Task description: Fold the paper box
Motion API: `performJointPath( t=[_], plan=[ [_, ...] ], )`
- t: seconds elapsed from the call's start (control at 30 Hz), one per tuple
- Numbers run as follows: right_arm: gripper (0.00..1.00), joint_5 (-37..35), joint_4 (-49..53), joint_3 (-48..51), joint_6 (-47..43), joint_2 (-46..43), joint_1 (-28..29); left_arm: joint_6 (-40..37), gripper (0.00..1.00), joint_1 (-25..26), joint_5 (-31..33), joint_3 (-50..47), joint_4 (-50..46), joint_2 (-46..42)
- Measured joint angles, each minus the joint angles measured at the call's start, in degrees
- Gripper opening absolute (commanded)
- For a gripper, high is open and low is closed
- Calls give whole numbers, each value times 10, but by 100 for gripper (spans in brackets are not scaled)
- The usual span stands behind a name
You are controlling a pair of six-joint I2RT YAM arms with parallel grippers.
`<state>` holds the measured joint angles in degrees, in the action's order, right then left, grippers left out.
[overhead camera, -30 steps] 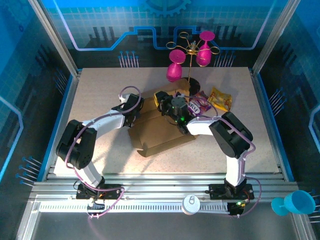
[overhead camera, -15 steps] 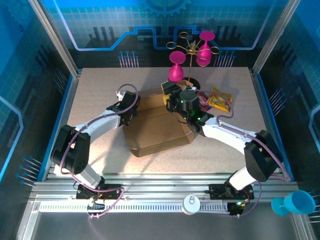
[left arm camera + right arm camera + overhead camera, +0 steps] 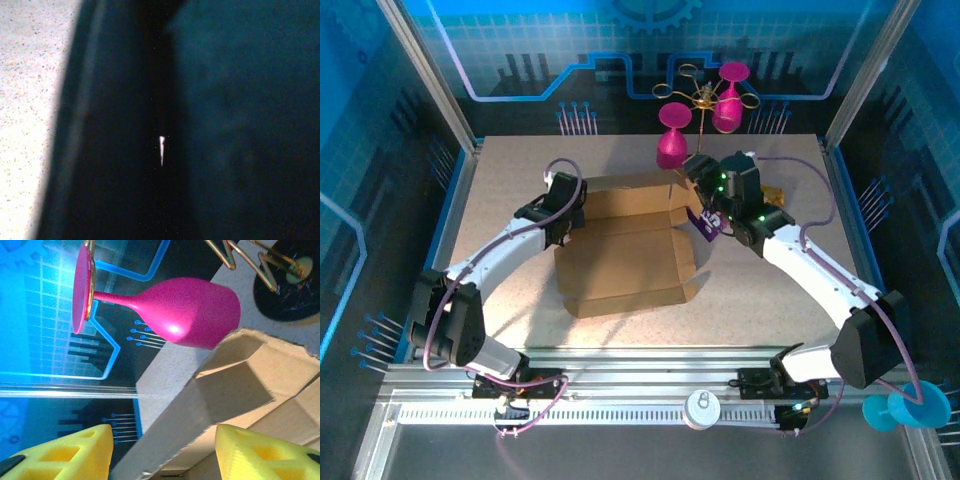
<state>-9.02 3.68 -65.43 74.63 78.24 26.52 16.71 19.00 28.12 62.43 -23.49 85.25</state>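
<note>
Wide speckled table (image 3: 500, 200) under the overhead camera, and right in the middle of the frame sits the paper box (image 3: 625, 265): a shallow brown carton, open side up. It looks a touch longer from top to bottom of the frame than across. That long axis leans a little, so the near wall rises slightly toward the right. The rear flap stands upright at the upper end and a crease crosses the floor just below it. Left arm (image 3: 500, 250) sweeps in from the lower left, and its tool (image 3: 563, 208) is at the box's upper left corner with the fingers together. Whether cardboard is pinched between them I cannot tell, because the left wrist camera gives a dark blur beside a pale strip of table. Right arm (image 3: 820, 270) reaches in from the lower right, its tool (image 3: 698, 185) by the upper right corner. On the right wrist camera the yellow fingertips (image 3: 75, 455) stand well apart, and the raised flap edge shows between them. Behind it hangs a pink goblet (image 3: 670, 145) on a gold wire stand (image 3: 705, 100). A purple packet (image 3: 708, 222) lies just beside the box's right wall.
</note>
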Motion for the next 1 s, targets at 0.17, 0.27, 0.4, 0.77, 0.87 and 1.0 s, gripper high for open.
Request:
performJointPath(
  t=[0.17, 0.27, 0.4, 0.77, 0.87, 1.0],
  plan=[
    [56, 37, 46, -47, -47, 10, -10, -3, 0, -9, -37, 32, -35, -12],
    [56, 51, 65, -75, -68, 20, -11, -4, 0, -10, -60, 53, -50, -13],
    [56, 71, 91, -113, -96, 37, -18, -4, 0, -10, -81, 70, -66, -14],
    [50, 133, 127, -138, -112, 71, -41, -4, 0, -10, -109, 102, -93, -14],
    [41, 141, 125, -138, -103, 73, -41, -4, 0, -10, -111, 105, -94, -14],
    [30, 149, 115, -138, -86, 73, -40, -4, 0, -10, -115, 106, -99, -14]
  ],
)
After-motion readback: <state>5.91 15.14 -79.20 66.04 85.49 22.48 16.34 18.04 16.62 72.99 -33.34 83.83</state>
